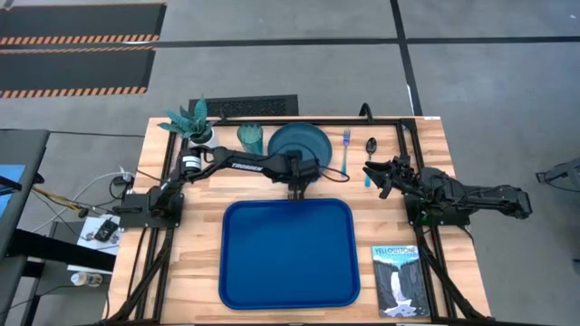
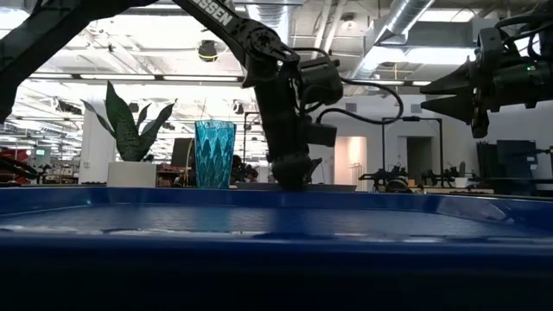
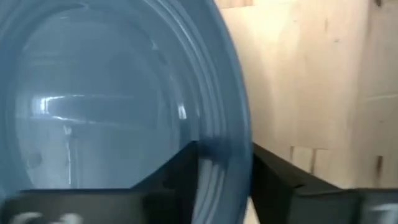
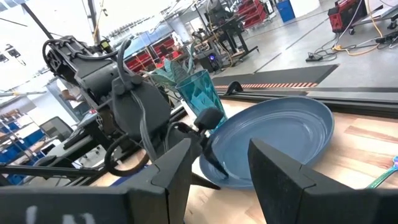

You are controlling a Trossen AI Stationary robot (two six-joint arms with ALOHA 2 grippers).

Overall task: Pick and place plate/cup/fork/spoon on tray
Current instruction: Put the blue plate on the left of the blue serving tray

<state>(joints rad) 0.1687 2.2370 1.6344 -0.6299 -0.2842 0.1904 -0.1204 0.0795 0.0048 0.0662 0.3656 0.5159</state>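
— At table's far edge, item one?
— Plate (image 1: 299,140); left gripper (image 1: 296,187) fingers pinch its near rim, beside the tray (image 1: 285,254).
— Right gripper (image 1: 373,174)?
— Fingers apart, holding nothing, near the spoon (image 1: 345,150).

The left pincer (image 1: 296,187) sits at the near rim of the plate (image 1: 299,142), its fingers (image 3: 186,180) either side of that rim, with the tray (image 1: 286,253) just on its other side. The cup (image 1: 251,138) stands beside the plate, away from the right pincer (image 1: 375,174). The fork (image 1: 345,150) and spoon (image 1: 371,154) lie between the plate and the right pincer, on the table (image 1: 195,244).
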